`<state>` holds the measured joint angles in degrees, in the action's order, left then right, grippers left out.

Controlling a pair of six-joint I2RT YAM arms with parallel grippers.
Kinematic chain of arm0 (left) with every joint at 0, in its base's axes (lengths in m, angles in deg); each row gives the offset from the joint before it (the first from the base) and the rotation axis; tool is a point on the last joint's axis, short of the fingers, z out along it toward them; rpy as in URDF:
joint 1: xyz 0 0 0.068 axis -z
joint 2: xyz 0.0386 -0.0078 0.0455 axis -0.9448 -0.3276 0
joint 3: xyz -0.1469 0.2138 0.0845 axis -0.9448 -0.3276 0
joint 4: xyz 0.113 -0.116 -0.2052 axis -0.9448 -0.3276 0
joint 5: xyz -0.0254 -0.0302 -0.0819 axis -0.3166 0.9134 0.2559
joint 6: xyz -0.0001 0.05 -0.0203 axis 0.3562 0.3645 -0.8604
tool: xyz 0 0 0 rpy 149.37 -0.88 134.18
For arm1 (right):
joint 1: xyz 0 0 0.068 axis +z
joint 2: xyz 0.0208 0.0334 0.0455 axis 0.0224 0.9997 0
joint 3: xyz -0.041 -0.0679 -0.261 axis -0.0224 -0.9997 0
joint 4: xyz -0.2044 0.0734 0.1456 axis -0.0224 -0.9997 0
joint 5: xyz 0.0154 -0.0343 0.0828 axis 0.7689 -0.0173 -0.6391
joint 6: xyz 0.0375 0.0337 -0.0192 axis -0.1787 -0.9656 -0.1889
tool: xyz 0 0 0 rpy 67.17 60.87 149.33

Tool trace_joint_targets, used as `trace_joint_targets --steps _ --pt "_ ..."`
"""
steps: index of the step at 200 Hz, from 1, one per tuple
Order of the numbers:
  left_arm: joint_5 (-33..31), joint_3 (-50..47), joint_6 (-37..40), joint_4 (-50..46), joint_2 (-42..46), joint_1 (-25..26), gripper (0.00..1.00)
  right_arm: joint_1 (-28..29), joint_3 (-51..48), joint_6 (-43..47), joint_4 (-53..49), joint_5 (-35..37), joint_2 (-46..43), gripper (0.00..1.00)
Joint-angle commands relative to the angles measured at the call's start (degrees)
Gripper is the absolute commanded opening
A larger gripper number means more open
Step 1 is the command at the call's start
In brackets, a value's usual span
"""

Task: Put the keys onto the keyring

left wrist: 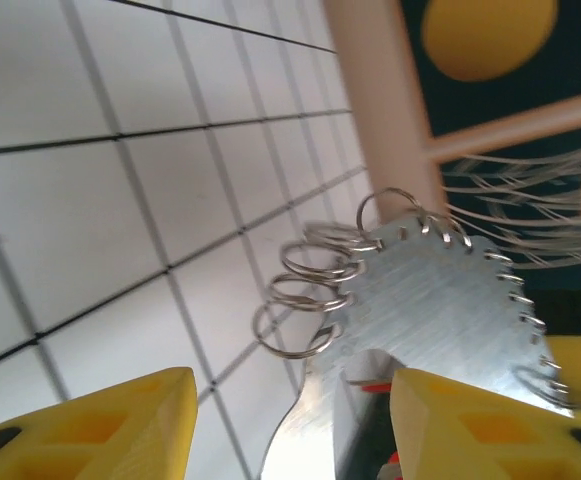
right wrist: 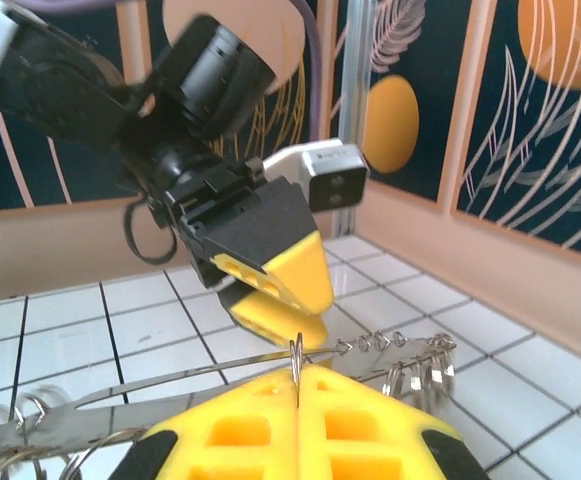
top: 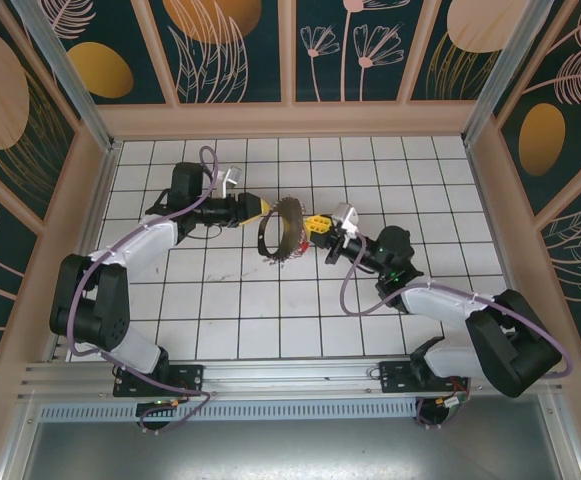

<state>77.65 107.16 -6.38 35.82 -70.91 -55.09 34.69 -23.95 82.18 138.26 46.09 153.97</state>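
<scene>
The keyring (top: 288,231) is held upright in the air over mid-table, a silvery hoop with small split rings (left wrist: 305,295) along its rim. My left gripper (top: 257,209) reaches it from the left. In the left wrist view its yellow jaws stand apart, and the keyring (left wrist: 440,300) lies against the right finger (left wrist: 490,430), with floor showing beside the left one. A sliver of a key's red head (left wrist: 375,385) shows behind the metal. My right gripper (right wrist: 298,385) is shut on one small ring (right wrist: 296,350) at the rim and meets the hoop from the right (top: 315,222).
The white tiled floor (top: 220,300) is walled by a peach frame (top: 290,118) with patterned panels. The left gripper (right wrist: 280,295) sits a few centimetres from my right fingers. Purple cables loop off both arms.
</scene>
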Motion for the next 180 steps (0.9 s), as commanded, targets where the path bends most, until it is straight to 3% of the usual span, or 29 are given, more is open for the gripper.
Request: trace_joint_targets --steps 1,25,46,65,79,92,103,118,151,180 --pt "-12.43 0.95 6.51 -6.12 3.46 -0.12 0.54 -0.88 5.21 -0.29 -11.52 -0.06 0.13 0.0" --pt "-15.08 -1.6 8.24 -0.99 7.68 -0.14 0.5 -1.45 9.95 0.59 -26.22 0.97 2.48 0.0" --pt "-7.38 -6.61 10.63 10.35 11.0 0.07 0.4 -1.68 10.65 2.65 -29.4 -6.2 4.1 0.0" --pt "1.94 -10.84 16.34 20.28 12.93 1.02 0.4 -1.58 7.76 5.18 -24.73 -9.94 4.48 0.0" --pt "5.56 -13.39 27.49 21.12 14.71 3.19 0.39 -1.59 6.75 7.64 -23.23 -12.11 4.67 0.0" --pt "9.14 -16.79 42.4 19.71 16.64 5.82 0.4 -1.55 6.85 9.68 -23.4 -12.85 5.18 0.0" --pt "8.87 -20.02 51.76 19.29 17.99 7.94 0.37 -1.5 7.0 12.05 -24.08 -13.89 5.7 0.0" --pt "6.74 -22.65 50.88 24.45 17.71 9.05 0.35 -1.33 6.83 14.78 -24.5 -15.31 6.19 0.0" --pt "6.74 -22.91 52.8 26.31 14.56 11.89 0.38 -1.19 7.78 16.59 -26.07 -18.65 7.59 0.0" --pt "4.35 -22.31 52.95 28.14 10.25 13.64 0.33 -1.23 9.09 14.36 -26.73 -20.27 10.43 0.0"
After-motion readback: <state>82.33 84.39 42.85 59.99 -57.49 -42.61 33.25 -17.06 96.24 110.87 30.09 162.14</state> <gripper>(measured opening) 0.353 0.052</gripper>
